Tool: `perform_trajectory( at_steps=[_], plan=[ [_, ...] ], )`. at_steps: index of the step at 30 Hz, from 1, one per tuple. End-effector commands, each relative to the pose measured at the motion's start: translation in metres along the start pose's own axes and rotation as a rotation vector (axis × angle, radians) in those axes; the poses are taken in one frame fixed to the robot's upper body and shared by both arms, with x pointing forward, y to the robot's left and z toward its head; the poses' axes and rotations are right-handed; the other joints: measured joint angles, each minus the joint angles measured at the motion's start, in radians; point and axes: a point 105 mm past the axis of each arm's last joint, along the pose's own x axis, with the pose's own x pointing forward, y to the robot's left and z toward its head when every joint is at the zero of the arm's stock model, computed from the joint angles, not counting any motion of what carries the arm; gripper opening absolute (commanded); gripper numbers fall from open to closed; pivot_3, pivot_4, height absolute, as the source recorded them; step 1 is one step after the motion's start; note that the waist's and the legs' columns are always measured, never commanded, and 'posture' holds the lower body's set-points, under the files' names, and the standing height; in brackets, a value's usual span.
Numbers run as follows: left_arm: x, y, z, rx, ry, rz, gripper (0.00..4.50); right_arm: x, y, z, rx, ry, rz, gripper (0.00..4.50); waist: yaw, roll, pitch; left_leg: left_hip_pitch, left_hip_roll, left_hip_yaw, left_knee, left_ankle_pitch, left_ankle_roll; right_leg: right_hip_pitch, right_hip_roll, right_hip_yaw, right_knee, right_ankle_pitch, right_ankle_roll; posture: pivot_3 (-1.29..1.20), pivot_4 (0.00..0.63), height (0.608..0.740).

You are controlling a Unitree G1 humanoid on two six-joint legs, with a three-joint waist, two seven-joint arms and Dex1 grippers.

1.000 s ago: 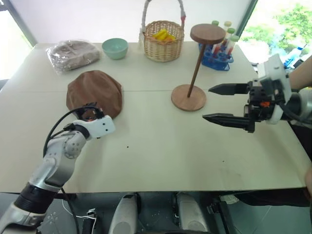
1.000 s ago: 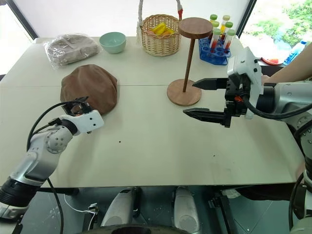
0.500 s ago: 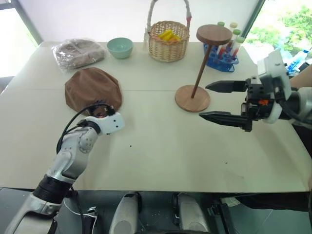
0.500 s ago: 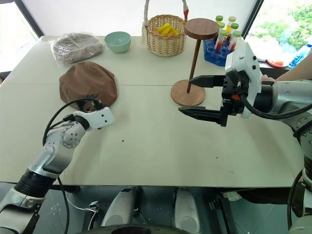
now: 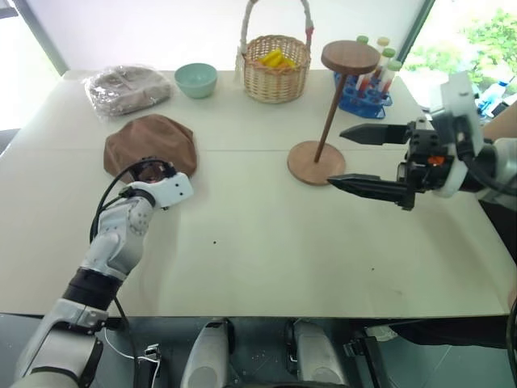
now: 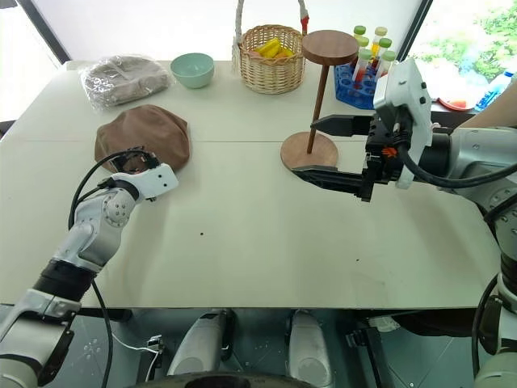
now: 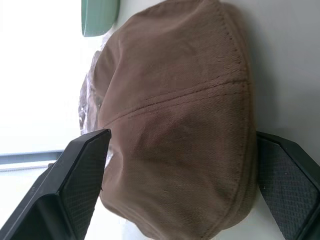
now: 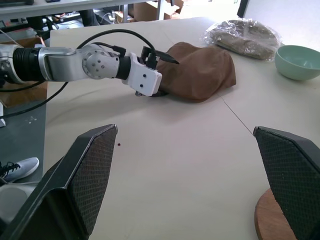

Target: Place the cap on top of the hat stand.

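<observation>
The brown cap (image 5: 149, 139) lies flat on the table's left half. My left gripper (image 5: 151, 170) is at its near edge, open. In the left wrist view the cap (image 7: 180, 100) spans the gap between the two black fingers (image 7: 82, 165), its rim lying between them. The wooden hat stand has its round base (image 5: 317, 162) right of centre, a slanted rod and a bare disc top (image 5: 350, 56). My right gripper (image 5: 337, 157) hovers open just right of the base, holding nothing. The right wrist view shows the cap (image 8: 202, 72) and the left gripper (image 8: 161, 59) against it.
Along the far edge stand a bundle in clear plastic (image 5: 129, 87), a green bowl (image 5: 196, 79), a handled wicker basket (image 5: 277, 68) and a blue rack of test tubes (image 5: 365, 90). A person's arm (image 6: 494, 113) shows at the right edge.
My left gripper has pushed forward to the cap's near edge, so the rim now sits between its fingers. The right gripper has stayed open and almost still.
</observation>
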Motion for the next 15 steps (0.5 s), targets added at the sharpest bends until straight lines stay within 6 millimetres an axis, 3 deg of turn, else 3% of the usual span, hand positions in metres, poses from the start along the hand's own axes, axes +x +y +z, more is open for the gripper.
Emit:
perform_trajectory(
  at_steps=[1, 2, 5, 12, 15],
  plan=[
    [0.007, 0.004, -0.021, -0.004, 0.065, 0.019, 4.47, -0.001, 0.003, 0.010, -0.035, -0.030, 0.002, 4.50, 0.000, 0.000, 0.000, 0.000, 0.000, 0.000, 0.000, 0.000, 0.000, 0.000, 0.000, 0.000, 0.000, 0.000, 0.000, 0.00, 0.150, 0.740],
    [0.009, 0.005, -0.022, -0.005, 0.066, 0.021, 4.47, -0.001, 0.003, 0.010, -0.035, -0.032, -0.001, 4.50, -0.001, 0.000, 0.000, 0.000, 0.000, 0.000, 0.000, 0.000, 0.000, 0.000, 0.000, 0.000, 0.000, 0.000, 0.000, 0.00, 0.150, 0.740],
    [0.012, 0.008, -0.025, -0.009, 0.062, 0.033, 3.58, -0.003, 0.002, 0.011, -0.038, -0.032, -0.011, 4.50, -0.002, 0.000, 0.000, 0.000, 0.000, 0.000, 0.000, 0.000, 0.000, 0.000, 0.000, 0.000, 0.000, 0.000, 0.000, 0.00, 0.150, 0.740],
    [0.013, 0.019, -0.027, -0.009, 0.044, 0.069, 0.06, -0.005, 0.001, 0.010, -0.039, -0.033, -0.022, 4.50, 0.002, 0.000, 0.000, 0.000, 0.000, 0.000, 0.000, 0.000, 0.000, 0.000, 0.000, 0.000, 0.000, 0.002, 0.003, 0.00, 0.150, 0.740],
    [0.012, 0.031, -0.027, -0.002, 0.029, 0.106, 0.06, -0.009, -0.001, 0.010, -0.012, -0.030, -0.032, 4.50, 0.002, 0.000, 0.000, 0.000, 0.000, 0.000, 0.000, 0.000, 0.000, 0.000, 0.000, 0.000, 0.000, 0.001, 0.002, 0.00, 0.150, 0.740]
  ],
)
